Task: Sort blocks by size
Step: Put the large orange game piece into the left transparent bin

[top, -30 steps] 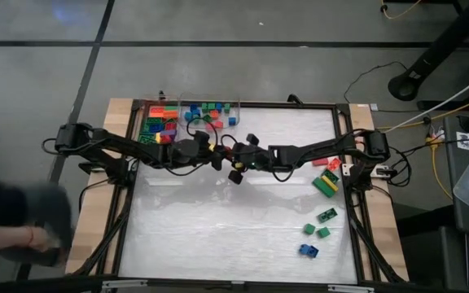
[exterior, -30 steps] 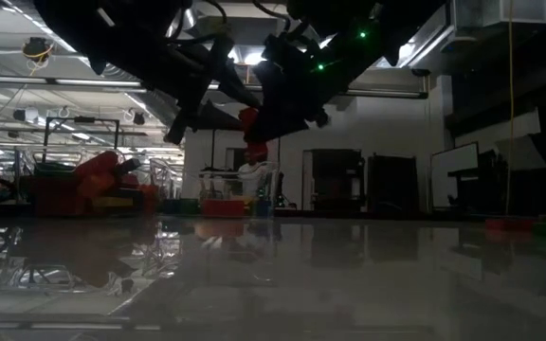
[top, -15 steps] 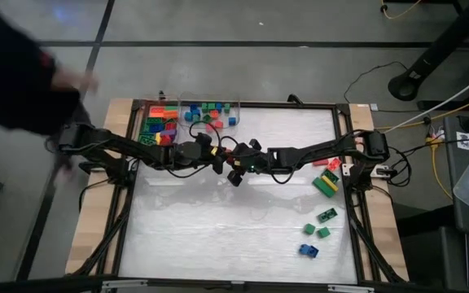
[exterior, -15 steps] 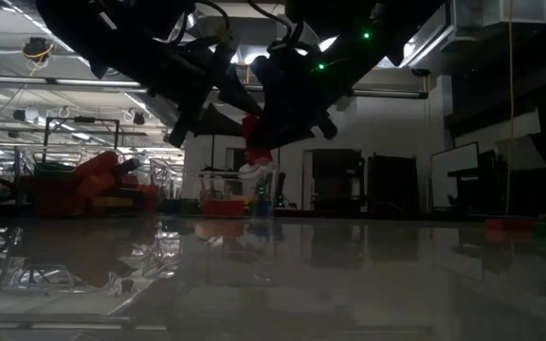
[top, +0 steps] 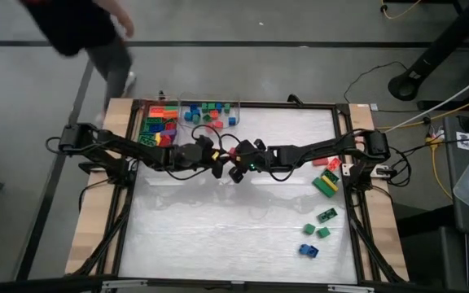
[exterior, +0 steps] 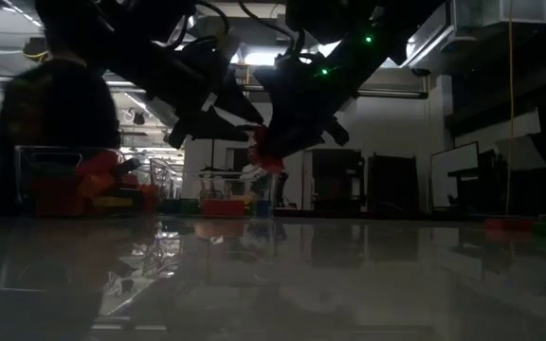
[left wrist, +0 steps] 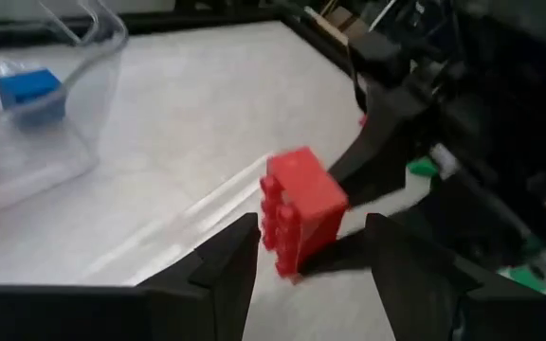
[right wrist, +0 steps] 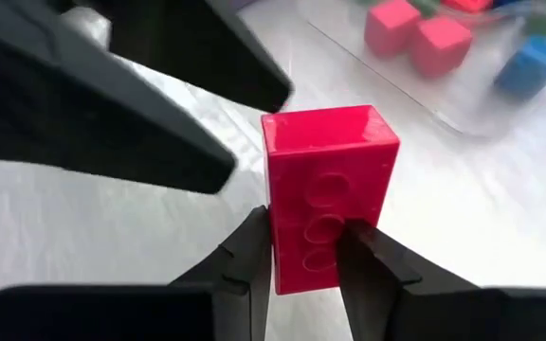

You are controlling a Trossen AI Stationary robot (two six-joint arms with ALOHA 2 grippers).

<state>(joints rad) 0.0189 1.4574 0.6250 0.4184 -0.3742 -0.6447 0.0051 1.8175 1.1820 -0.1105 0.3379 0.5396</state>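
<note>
A long red block (right wrist: 328, 185) hangs above the middle of the table, also seen in the left wrist view (left wrist: 301, 210) and the low view (exterior: 267, 154). My right gripper (right wrist: 306, 232) reaches in from the table's right and is shut on it. My left gripper (left wrist: 311, 232) comes from the left and is open. Its two fingers stand on either side of the block's free end, and I cannot see them touching it. Two clear trays at the far left hold sorted blocks: longer ones (top: 158, 124) and short ones (top: 211, 113). My right gripper pinches the red block's two long sides (right wrist: 292, 256) between its two fingers, near one end. The fingers come from the table's right, slanting down. The block juts out beyond the fingertips, its hollow underside toward the wrist camera, tilted and lifted clear of the table.
Loose blocks lie near the table's right edge: a long green one (top: 326, 184), red ones (top: 329, 163), small green ones (top: 325, 216) and a blue one (top: 308, 251). A person (top: 88, 24) walks past the table's far left corner.
My right gripper has rolled about its own pointing line without shifting place, so the red block now sits more tilted than before. My left gripper has rolled a little too. Neither has opened or shut. A person has walked along the table's left side toward the far end.
</note>
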